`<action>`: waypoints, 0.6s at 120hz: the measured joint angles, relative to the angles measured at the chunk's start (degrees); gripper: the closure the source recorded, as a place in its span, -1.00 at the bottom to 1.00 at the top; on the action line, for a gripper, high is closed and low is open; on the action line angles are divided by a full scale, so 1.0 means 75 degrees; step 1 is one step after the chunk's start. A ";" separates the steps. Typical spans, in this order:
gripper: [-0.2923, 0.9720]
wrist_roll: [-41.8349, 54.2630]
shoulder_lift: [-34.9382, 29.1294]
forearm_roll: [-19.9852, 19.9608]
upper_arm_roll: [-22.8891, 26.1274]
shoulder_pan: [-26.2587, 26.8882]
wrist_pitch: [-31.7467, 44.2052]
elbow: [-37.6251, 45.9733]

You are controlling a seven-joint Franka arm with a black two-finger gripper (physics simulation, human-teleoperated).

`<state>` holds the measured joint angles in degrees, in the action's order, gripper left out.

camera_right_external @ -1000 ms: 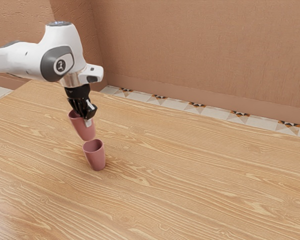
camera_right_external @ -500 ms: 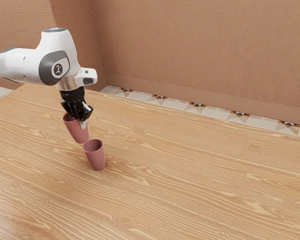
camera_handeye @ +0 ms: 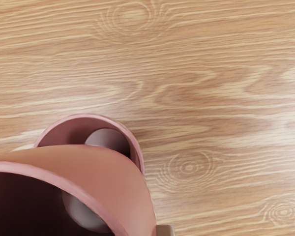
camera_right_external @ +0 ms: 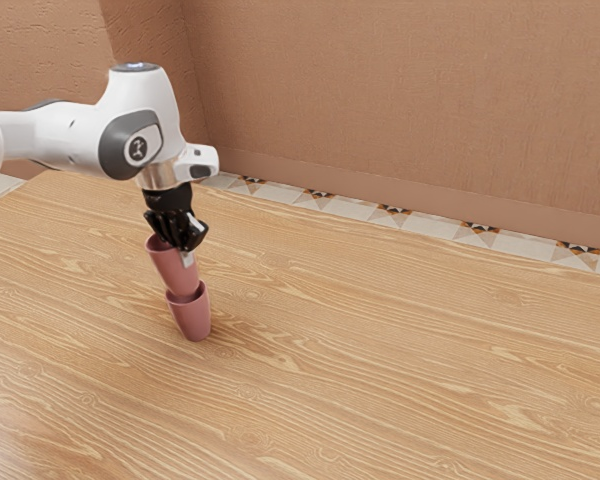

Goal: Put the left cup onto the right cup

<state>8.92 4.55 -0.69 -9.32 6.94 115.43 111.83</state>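
Two dusty-pink cups stand out on the wooden table (camera_right_external: 380, 340). One cup (camera_right_external: 191, 314) stands upright on the table. My gripper (camera_right_external: 183, 245) is shut on the rim of the other cup (camera_right_external: 173, 267), which hangs tilted with its base dipping into the mouth of the standing cup. In the wrist view the held cup (camera_handeye: 88, 191) looms large and blurred under my hand, and the standing cup's rim (camera_handeye: 132, 142) shows just beyond it.
The wood-grain table stretches wide toward the exterior view's right. A brown wall (camera_right_external: 400, 90) and a patterned tile strip (camera_right_external: 400, 215) run behind the table's far edge.
My hand has swung back toward the exterior view's right and lowered, carrying the held cup from up and left of the standing cup down into its mouth.
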 joint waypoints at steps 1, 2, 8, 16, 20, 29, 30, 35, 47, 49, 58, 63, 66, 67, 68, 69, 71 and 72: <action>0.70 -0.0004 0.0004 0.0000 0.0000 0.0000 0.0002 0.0000; 0.70 -0.0008 0.0008 0.0001 0.0001 -0.0001 0.0005 0.0000; 0.70 -0.0030 0.0022 0.0002 0.0002 -0.0013 0.0020 -0.0001; 0.70 -0.0057 0.0073 0.0003 0.0003 -0.0038 0.0054 -0.0001; 0.70 -0.0069 0.0119 0.0003 0.0003 -0.0047 0.0072 -0.0011; 0.70 -0.0094 0.0222 0.0004 0.0001 -0.0053 0.0124 -0.0028; 0.70 -0.0097 0.0234 0.0004 0.0001 -0.0053 0.0131 -0.0029; 0.70 -0.0110 0.0285 0.0004 0.0001 -0.0049 0.0164 -0.0033; 0.70 -0.0140 0.0409 0.0006 -0.0002 -0.0043 0.0254 -0.0044; 0.70 -0.0144 0.0429 0.0006 -0.0003 -0.0043 0.0269 -0.0045; 0.70 -0.0163 0.0531 0.0006 -0.0008 -0.0046 0.0334 -0.0048; 0.70 -0.0172 0.0586 0.0006 -0.0007 -0.0048 0.0370 -0.0048; 0.70 -0.0178 0.0622 0.0006 -0.0008 -0.0047 0.0389 -0.0048; 0.70 -0.0180 0.0631 0.0006 -0.0008 -0.0047 0.0395 -0.0048; 0.70 -0.0182 0.0641 0.0007 -0.0008 -0.0047 0.0400 -0.0048; 0.70 -0.0183 0.0649 0.0007 -0.0008 -0.0046 0.0406 -0.0048; 0.70 -0.0187 0.0666 0.0007 -0.0009 -0.0046 0.0416 -0.0049; 0.70 -0.0189 0.0675 0.0007 -0.0009 -0.0046 0.0421 -0.0049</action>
<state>7.51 9.61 -0.64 -9.38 6.59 118.59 111.47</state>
